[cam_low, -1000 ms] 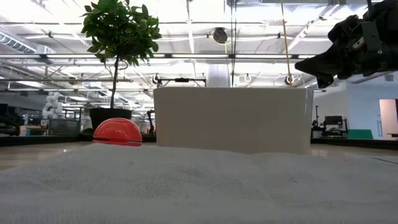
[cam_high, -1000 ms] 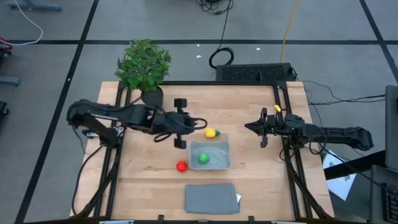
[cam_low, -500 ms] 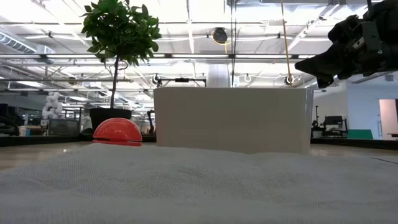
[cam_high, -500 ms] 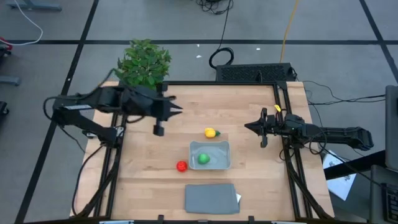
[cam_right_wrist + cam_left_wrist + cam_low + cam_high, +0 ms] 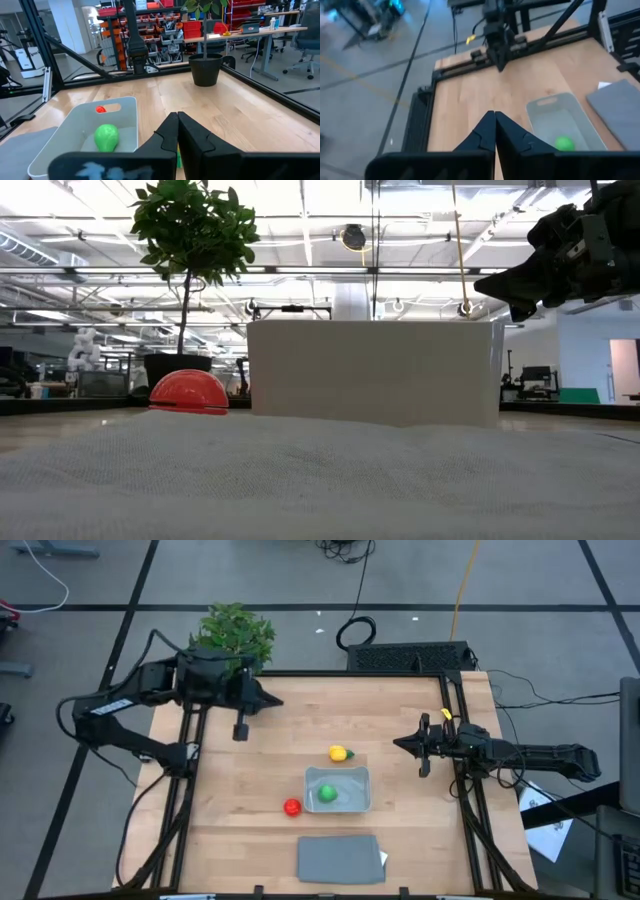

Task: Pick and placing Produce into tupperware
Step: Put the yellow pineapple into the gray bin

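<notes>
The clear bluish tupperware [image 5: 345, 782] stands on the wooden table with the green ball [image 5: 327, 794] inside it; the left wrist view shows the ball [image 5: 564, 143] in the tub [image 5: 555, 112]. The yellow fruit with a green tip [image 5: 340, 753] lies just beyond the tub's far wall. The red ball [image 5: 291, 807] rests on the table at the tub's left side. My left gripper [image 5: 280, 701] is shut, raised near the table's far left corner beside the plant. My right gripper [image 5: 397, 743] is shut, hovering right of the yellow fruit.
A flat grey cloth [image 5: 340, 858] lies near the table's near edge. A leafy potted plant [image 5: 232, 643] stands at the far left corner. Black frame rails [image 5: 448, 730] run along both sides. Bare wood stretches between the tub and my left gripper.
My left arm has pulled back from beside the yellow fruit toward the table's far left corner, ending by the plant. The fruits, the tub and my right arm have stayed where they were.
</notes>
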### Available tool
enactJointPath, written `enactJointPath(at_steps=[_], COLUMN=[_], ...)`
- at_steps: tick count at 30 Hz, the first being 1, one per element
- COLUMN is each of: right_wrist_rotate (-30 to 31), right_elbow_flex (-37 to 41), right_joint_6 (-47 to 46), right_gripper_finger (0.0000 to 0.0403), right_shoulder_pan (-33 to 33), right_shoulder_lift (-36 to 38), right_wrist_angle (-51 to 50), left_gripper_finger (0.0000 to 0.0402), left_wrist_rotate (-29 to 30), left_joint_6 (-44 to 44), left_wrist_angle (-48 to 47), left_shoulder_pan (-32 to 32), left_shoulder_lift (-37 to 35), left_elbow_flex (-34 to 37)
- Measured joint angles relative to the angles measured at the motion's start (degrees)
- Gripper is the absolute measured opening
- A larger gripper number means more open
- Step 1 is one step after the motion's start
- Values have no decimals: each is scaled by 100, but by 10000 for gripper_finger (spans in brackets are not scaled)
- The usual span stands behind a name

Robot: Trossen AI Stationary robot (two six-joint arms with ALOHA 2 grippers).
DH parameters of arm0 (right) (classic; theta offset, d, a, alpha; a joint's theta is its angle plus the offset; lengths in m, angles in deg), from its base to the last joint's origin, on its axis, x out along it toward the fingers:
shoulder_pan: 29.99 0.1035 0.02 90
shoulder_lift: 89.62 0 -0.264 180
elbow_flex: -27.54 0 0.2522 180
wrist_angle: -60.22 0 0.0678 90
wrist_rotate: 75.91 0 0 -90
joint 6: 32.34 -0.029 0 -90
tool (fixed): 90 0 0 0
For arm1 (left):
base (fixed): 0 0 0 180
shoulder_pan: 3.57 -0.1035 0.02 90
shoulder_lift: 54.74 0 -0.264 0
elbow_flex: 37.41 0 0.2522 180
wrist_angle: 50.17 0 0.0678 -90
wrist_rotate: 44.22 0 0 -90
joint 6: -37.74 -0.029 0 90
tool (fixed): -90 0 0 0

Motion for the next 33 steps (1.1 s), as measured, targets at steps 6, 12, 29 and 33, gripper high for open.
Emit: enactJointPath(at_steps=[6,12,29,33], right_wrist_rotate=[0,2,0,-2], right_elbow_flex=[-1,-1,0,0], right_joint_6=[0,94,-110,-192], right_gripper_finger=[0,0,0,0], right_shoulder_pan=[0,0,0,0], right_shoulder_lift=[2,0,0,0], right_wrist_angle=[-63,-83,-81,-79], left_gripper_finger=[9,2,8,8], left_wrist_rotate=[1,42,1176,1251], left_joint_6=[548,1339,1498,1470], left_wrist_angle=[-165,441,2843,3283], left_shoulder_pan=[-286,-394,819,906], left_shoulder_lift=[-436,-1051,-2308,-2964], left_elbow_flex=[42,1190,4283,4883])
